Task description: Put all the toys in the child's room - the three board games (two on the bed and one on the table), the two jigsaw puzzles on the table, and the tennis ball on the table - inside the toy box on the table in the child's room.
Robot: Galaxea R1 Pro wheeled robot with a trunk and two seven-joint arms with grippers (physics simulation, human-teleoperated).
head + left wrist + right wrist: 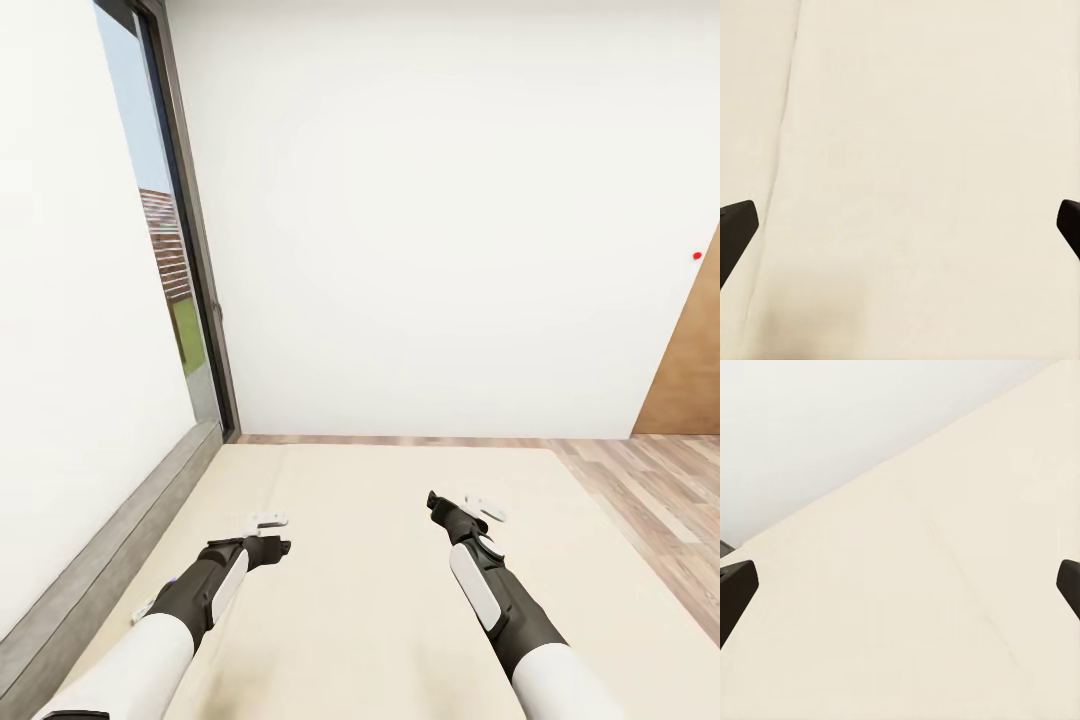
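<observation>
Head view puts us over the bed (400, 560), left gripper (900, 225) and right gripper (900, 585) wide open, empty. We judge ourselves searching; next we must find a game.

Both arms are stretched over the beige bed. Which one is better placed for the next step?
Neither is clearly better. The left gripper and right gripper are both open and empty over the bare bed. The right reaches slightly farther forward, so perhaps right.

The bed (380, 600) is low and wide, its plain beige mattress lying flat, reaching to the white wall, beside the window.
</observation>
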